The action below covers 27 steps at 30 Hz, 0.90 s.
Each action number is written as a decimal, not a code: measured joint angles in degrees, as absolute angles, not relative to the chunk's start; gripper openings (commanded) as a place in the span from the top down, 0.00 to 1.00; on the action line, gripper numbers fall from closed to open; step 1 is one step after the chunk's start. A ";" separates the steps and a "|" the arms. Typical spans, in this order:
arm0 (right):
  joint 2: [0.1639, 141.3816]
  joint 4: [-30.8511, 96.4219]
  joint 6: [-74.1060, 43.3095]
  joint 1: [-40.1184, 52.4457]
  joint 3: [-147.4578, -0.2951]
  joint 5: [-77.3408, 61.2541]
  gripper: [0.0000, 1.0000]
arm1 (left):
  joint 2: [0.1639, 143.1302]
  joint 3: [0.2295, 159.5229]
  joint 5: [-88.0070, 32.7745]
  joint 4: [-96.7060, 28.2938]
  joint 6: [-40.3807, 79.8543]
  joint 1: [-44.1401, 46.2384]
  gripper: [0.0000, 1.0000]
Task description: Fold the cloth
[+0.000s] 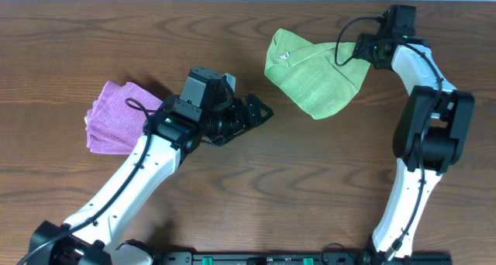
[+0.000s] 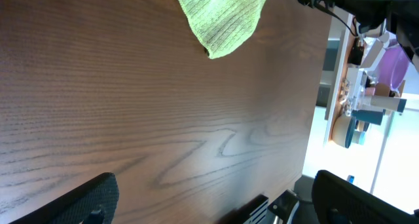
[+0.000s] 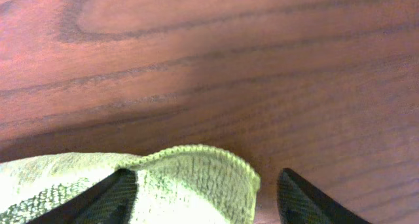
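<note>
We are seeing the green cloth (image 1: pixel 314 77) lying on the wooden table (image 1: pixel 232 187), toward its far right part. The right gripper (image 1: pixel 350 54) is sitting at the cloth's right edge. In the wrist view its fingers (image 3: pixel 111 199) are standing wide apart, with the cloth's border lying between them and not pinched. The left gripper (image 1: pixel 260 110) is near the middle, well apart from the green cloth, spread open and holding nothing. A folded pink cloth (image 1: pixel 116 116) is lying at the left.

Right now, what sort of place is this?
Likely a robotics lab workbench: a wooden table holding a green cloth and a pink cloth, with electronic gear past its edge.
</note>
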<state>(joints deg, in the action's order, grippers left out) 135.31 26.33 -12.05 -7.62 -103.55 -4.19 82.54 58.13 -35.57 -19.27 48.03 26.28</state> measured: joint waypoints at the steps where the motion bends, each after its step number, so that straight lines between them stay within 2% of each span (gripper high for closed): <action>1: 135.55 26.96 -12.32 -7.60 -103.55 -4.16 0.48 | 82.54 58.13 -35.57 -19.22 47.97 26.28 0.04; 4: 135.72 27.86 -12.43 -7.66 -103.55 -3.95 0.57 | 82.54 58.13 -35.59 -19.09 47.97 26.28 0.04; 7: 135.72 29.58 -12.69 -7.73 -103.88 -3.84 0.73 | 82.54 58.13 -35.62 -19.09 48.90 26.28 0.04; 12: 135.41 36.27 -12.67 -7.81 -104.99 -3.81 0.91 | 82.54 58.13 -35.57 -17.93 51.07 26.28 0.05; 16: 134.47 43.05 -12.78 -7.81 -105.08 -2.74 0.98 | 82.54 58.13 -35.55 -17.98 51.94 26.28 0.05; 27: 129.97 59.70 -12.86 -7.81 -104.36 1.32 0.98 | 82.54 58.22 -31.27 -22.96 57.89 26.28 0.04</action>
